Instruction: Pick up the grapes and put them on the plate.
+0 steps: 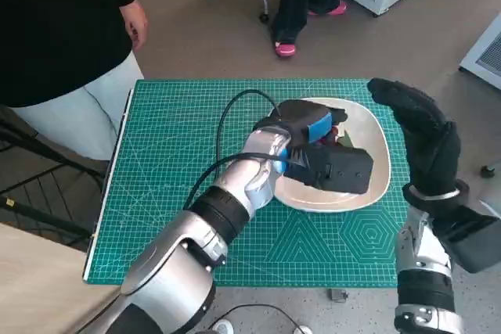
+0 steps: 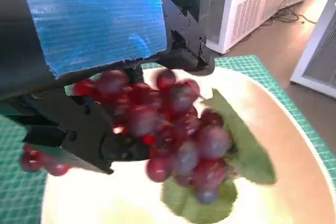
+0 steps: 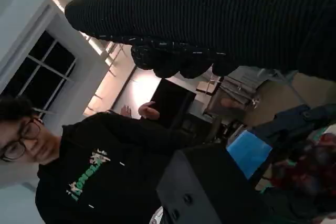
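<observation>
A bunch of dark red grapes (image 2: 173, 129) with green leaves is just over the white plate (image 2: 294, 145). My left hand (image 2: 94, 19) reaches it from the side, black fingers open around the top of the bunch. The grapes look blurred. In the head view the left hand (image 1: 309, 134) is over the middle of the plate (image 1: 368, 127), with a bit of the grapes (image 1: 338, 137) showing beside it. My gloved right hand (image 1: 423, 138) is raised off the table's right edge, fingers together and holding nothing.
The plate lies on a green cutting mat (image 1: 180, 138) that covers the table. A black cable (image 1: 227, 115) loops over my left forearm. One person in a black top (image 1: 63, 21) stands at the left, and another's legs with pink shoes (image 1: 286, 48) are behind the table.
</observation>
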Robot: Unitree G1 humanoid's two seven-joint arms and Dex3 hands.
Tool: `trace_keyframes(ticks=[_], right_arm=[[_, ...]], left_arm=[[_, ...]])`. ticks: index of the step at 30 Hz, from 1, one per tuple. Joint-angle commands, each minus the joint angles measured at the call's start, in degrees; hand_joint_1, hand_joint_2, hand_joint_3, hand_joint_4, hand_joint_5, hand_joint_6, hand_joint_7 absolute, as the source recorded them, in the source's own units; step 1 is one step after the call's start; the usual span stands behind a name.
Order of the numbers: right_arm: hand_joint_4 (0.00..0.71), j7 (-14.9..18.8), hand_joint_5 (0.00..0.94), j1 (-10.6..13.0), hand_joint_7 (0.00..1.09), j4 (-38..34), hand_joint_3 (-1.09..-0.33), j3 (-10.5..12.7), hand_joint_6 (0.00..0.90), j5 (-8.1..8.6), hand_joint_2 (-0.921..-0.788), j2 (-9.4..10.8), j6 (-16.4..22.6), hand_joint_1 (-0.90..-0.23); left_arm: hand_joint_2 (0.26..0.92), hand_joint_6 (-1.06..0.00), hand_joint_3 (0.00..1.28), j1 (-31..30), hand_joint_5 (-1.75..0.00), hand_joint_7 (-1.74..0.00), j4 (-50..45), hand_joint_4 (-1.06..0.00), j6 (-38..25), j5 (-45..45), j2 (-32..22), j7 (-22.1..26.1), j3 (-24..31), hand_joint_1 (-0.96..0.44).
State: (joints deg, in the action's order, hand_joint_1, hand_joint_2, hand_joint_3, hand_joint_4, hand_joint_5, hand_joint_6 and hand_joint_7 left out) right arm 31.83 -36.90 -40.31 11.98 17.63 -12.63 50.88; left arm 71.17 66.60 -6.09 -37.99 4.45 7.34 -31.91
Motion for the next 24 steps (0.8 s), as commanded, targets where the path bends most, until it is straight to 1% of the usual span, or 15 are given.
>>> trace_keyframes(ticks=[1, 8, 12, 17, 24], right_arm=[[0.344, 0.40, 0.000, 0.73, 0.00, -0.87, -0.544, -0.35, 0.324, -0.29, -0.921, -0.18, -0.63, -0.511], [0.343, 0.82, 0.000, 0.52, 0.00, -1.36, -0.542, -0.40, 0.323, 0.04, -0.921, -0.13, -0.54, -0.515], [0.343, 1.28, 0.000, 0.16, 0.00, -2.01, -0.541, -0.38, 0.323, 0.39, -0.921, -0.01, -0.51, -0.517], [0.343, 1.70, 0.000, -0.33, 0.00, -2.75, -0.541, -0.37, 0.323, 0.57, -0.921, 0.25, -0.41, -0.513], [0.344, 1.98, 0.001, -1.04, 0.00, -3.81, -0.538, -0.40, 0.324, 0.42, -0.921, 0.56, -0.07, -0.509]], left_arm=[[0.920, -0.42, 0.27, 1.68, -0.14, 0.00, -0.27, -0.43, 0.24, -0.64, -0.62, 0.22, -0.64, -0.69], [0.921, -0.41, 0.31, 0.32, -0.05, 0.00, -1.66, -0.40, 1.70, 0.53, -2.05, 0.32, 0.21, -0.70], [0.921, -0.39, 0.34, -0.53, -0.02, 0.00, -2.53, -0.35, 2.99, 1.76, -3.21, 0.39, 1.37, -0.69], [0.921, -0.35, 0.38, -2.23, 0.00, 0.00, -4.59, -0.26, 5.38, 4.01, -5.28, 0.09, 3.55, -0.68], [0.921, -0.31, 0.47, -5.69, 0.00, 0.00, -9.15, -0.20, 10.46, 9.28, -9.20, 1.29, 8.62, -0.68]])
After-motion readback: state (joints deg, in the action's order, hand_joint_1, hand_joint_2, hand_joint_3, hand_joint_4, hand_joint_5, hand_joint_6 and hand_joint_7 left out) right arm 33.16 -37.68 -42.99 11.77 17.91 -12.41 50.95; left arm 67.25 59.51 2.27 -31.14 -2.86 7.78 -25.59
